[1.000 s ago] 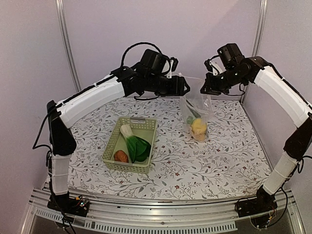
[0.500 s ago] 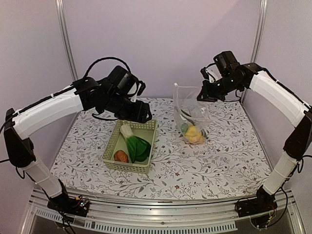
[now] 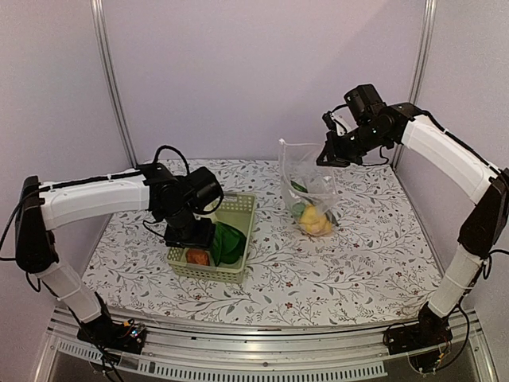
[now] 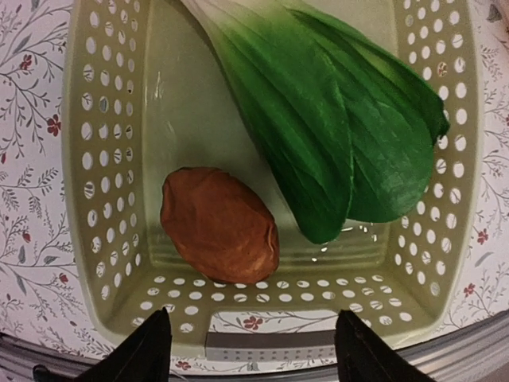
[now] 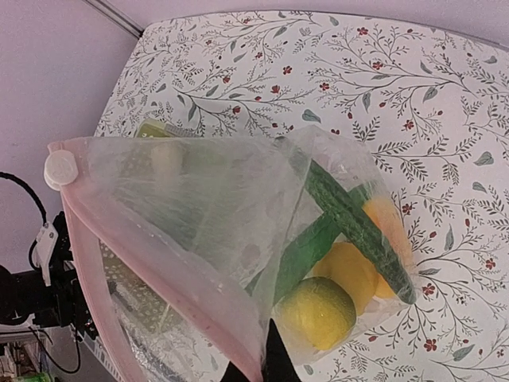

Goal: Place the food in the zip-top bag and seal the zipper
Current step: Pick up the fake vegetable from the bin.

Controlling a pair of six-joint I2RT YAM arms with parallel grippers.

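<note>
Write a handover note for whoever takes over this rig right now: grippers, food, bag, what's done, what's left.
Left gripper: open, empty, over the near end of the basket.
Right gripper: shut on the mouth edge of the zip-top bag, holding it upright.
Done: cucumber, yellow-green fruit, yellow fruit and orange fruit are in the bag.
Left: bok choy and reddish-brown piece lie in the basket; bag both, then seal the zipper, now open.
</note>
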